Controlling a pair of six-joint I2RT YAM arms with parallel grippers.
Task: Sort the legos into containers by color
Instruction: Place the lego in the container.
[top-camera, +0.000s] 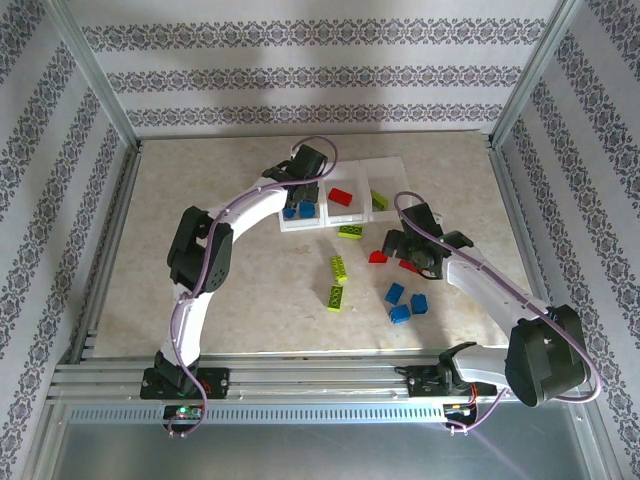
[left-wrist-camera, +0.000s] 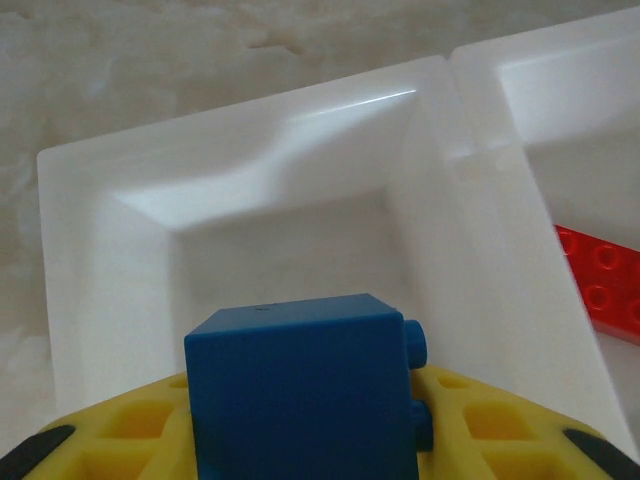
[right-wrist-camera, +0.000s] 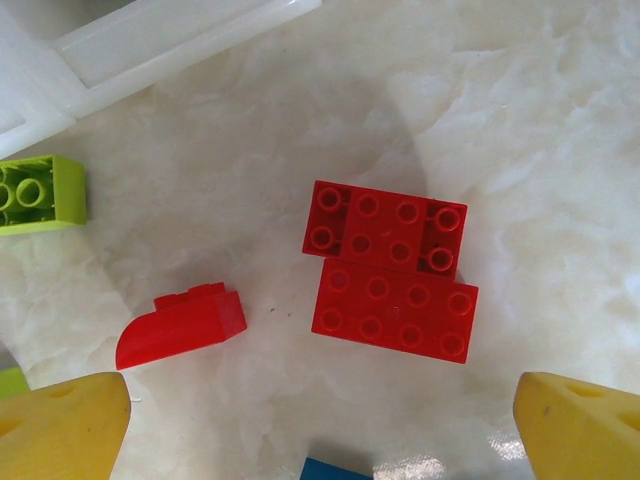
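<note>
The left gripper (top-camera: 303, 188) hangs over the left bin of the tray (top-camera: 380, 175), which lies at the far middle of the table (top-camera: 200, 200). Its yellow fingers (left-wrist-camera: 130, 435) are opening to let go of a blue brick (left-wrist-camera: 300, 385), still above the white bin floor with its studs pointing right in the wrist view. From above, two patches of blue show in that bin at the gripper's near side; whether either lies loose on the floor cannot be told. The middle bin holds a red brick (top-camera: 341, 196) and the right bin a lime brick (top-camera: 379, 200). Three lime bricks lie on the table: one (top-camera: 350, 232) just near of the tray and two (top-camera: 338, 282) nearer. To their right the right gripper (top-camera: 412, 252) hovers low with its jaws wide apart and nothing between them. Under it two red bricks (right-wrist-camera: 390, 270) lie studs up, touching along their long sides, with a curved red piece (right-wrist-camera: 180, 325) apart on their left. Three blue bricks (top-camera: 404, 303) sit close together just near of them.
</note>
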